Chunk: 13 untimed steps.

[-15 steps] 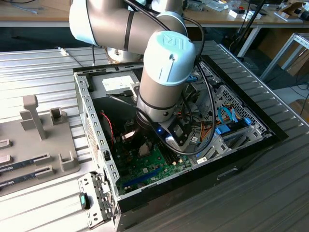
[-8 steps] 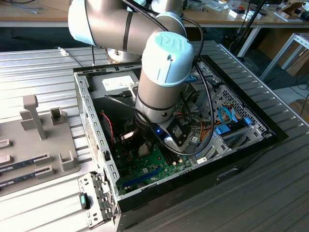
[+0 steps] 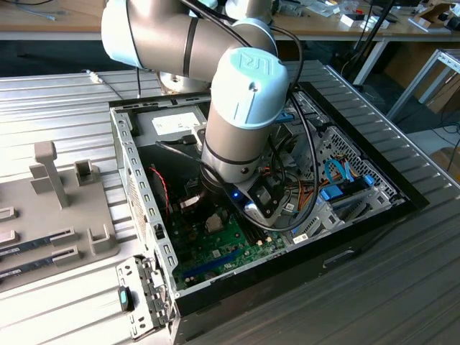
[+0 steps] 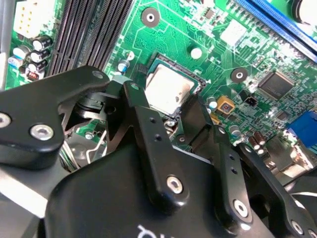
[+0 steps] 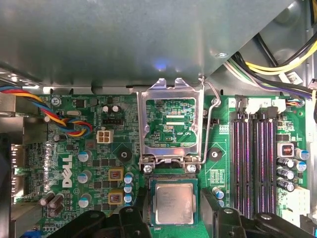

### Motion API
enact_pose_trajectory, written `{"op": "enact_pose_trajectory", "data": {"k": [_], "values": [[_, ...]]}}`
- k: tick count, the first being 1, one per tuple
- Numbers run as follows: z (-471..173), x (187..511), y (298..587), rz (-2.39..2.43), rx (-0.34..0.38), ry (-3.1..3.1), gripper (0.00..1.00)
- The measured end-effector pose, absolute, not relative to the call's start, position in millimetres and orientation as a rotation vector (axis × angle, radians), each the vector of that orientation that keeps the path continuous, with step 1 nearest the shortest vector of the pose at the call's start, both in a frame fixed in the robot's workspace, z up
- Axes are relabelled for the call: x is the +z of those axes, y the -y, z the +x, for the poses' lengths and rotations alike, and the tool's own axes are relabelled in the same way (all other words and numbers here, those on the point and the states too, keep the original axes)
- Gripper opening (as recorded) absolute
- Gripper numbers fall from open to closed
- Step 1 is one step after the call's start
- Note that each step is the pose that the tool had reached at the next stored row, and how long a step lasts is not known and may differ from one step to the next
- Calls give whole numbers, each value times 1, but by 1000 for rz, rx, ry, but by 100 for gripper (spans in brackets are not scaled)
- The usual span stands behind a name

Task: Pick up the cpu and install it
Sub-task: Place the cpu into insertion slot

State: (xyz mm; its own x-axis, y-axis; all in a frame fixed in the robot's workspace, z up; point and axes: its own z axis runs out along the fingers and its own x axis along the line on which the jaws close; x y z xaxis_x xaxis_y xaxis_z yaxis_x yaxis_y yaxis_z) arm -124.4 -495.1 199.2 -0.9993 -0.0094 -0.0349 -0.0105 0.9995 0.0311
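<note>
The cpu (image 5: 173, 203) is a silvery square chip with a thin green rim. It lies flat in the socket on the green motherboard (image 5: 99, 163), also seen as the cpu (image 4: 168, 88) in the second wrist view. My gripper (image 5: 173, 220) is directly over it, open, with one black finger (image 5: 132, 218) on each side of the socket and narrow gaps to the chip. The gripper (image 4: 166, 101) stands the same way in the second wrist view. The socket's metal retention frame (image 5: 171, 124) is flipped up. In the exterior view the arm (image 3: 241, 122) reaches down into the open computer case (image 3: 136, 180).
Black memory slots (image 5: 252, 158) run beside the socket. Cable bundles (image 5: 277, 64) hang near the case wall, and coloured wires (image 5: 69, 121) lie on the other side. A grey fixture tray (image 3: 57, 208) with narrow memory sticks sits at the exterior view's left.
</note>
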Motion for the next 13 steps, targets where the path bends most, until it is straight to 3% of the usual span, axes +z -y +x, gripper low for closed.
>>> {"op": "enact_pose_trajectory", "data": {"k": [9, 10, 13], "values": [[-124, 206, 495, -16, 48, -3106, 53], [-124, 206, 495, -15, 48, -3107, 46], [-123, 205, 496, -16, 49, -3110, 46]]}}
